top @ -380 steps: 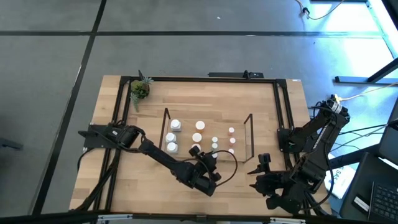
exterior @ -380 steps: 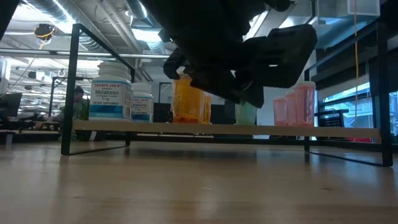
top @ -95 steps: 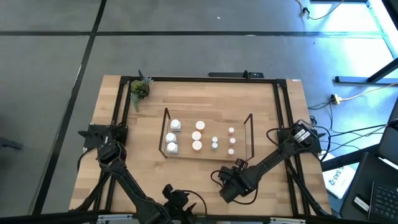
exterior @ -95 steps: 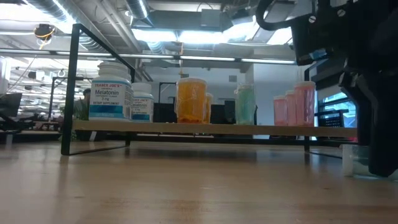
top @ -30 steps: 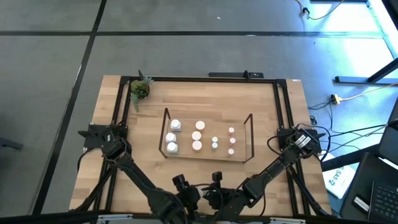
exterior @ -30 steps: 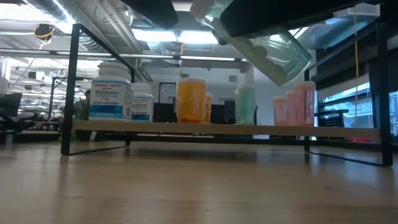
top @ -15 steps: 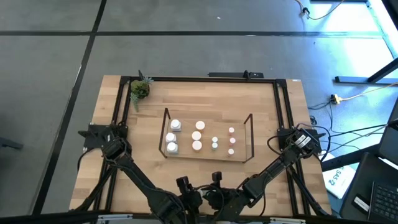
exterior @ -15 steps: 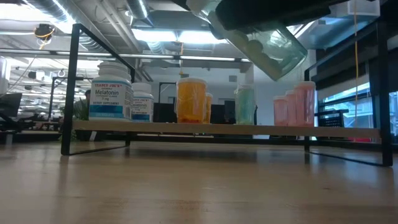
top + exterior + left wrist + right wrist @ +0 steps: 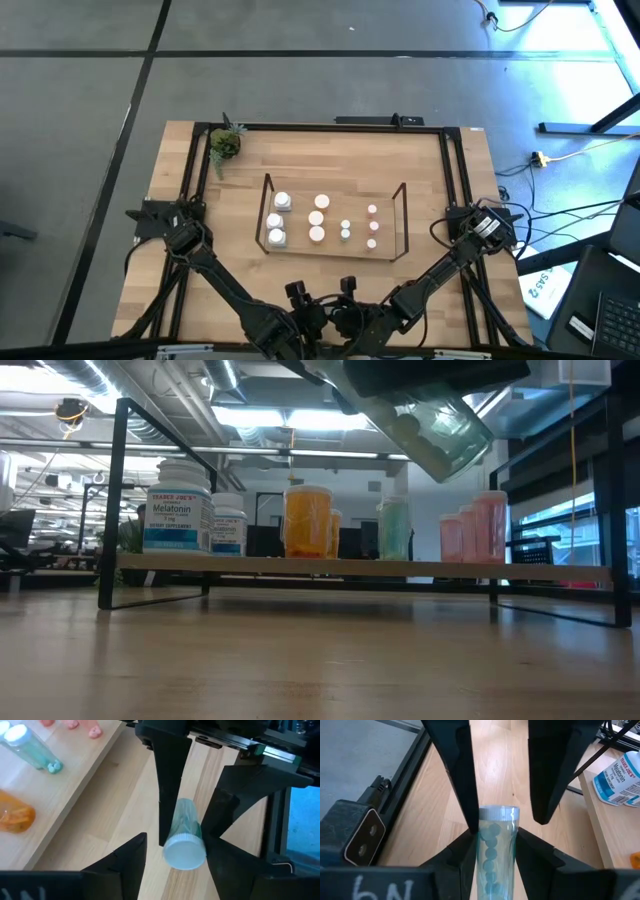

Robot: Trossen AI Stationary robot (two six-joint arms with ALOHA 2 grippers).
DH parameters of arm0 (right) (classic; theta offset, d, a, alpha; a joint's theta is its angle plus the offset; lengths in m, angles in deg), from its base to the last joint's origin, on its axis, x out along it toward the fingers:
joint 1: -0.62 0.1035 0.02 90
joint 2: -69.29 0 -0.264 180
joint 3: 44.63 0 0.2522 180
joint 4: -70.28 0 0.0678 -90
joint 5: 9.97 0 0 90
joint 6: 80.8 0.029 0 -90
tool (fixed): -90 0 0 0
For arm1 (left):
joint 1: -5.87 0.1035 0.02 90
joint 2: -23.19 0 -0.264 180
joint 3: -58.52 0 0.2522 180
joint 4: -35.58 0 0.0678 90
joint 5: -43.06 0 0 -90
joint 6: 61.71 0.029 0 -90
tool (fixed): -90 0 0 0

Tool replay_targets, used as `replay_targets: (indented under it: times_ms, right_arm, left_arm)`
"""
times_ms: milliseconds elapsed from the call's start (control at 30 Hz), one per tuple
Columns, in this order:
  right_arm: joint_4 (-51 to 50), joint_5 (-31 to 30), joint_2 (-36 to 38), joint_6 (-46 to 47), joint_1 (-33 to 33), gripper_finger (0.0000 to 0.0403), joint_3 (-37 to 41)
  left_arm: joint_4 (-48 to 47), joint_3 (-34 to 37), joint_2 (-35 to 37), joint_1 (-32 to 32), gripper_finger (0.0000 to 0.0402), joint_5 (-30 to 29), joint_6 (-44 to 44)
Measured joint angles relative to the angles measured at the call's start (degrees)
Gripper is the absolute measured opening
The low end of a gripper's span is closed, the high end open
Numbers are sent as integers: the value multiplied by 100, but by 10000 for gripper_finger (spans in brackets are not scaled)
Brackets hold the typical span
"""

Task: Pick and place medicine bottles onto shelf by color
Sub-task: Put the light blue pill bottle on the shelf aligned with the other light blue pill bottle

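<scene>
Right tool (image 9: 492,845) grips a teal bottle (image 9: 495,845) mid-air; left tool (image 9: 172,857), fingers parted, straddles its cap – a mistimed handover would drop it onto the surface (image 9: 330,165)

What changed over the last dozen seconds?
Right gripper lifted the teal bottle and brought it to the front edge of the table. Left gripper left the shelf, came to meet it, fingers closing around the cap. Shelved bottles unchanged.
</scene>
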Motion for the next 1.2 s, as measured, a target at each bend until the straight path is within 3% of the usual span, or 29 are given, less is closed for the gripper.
replay_targets:
  times_ms: [567,1200]
  right_arm:
    - [-6,0,0,-4,0,129,0]
    - [49,92,0,-7,-50,129,0]
  left_arm:
    - [20,0,0,13,112,282,142]
    - [111,2,0,13,101,254,142]
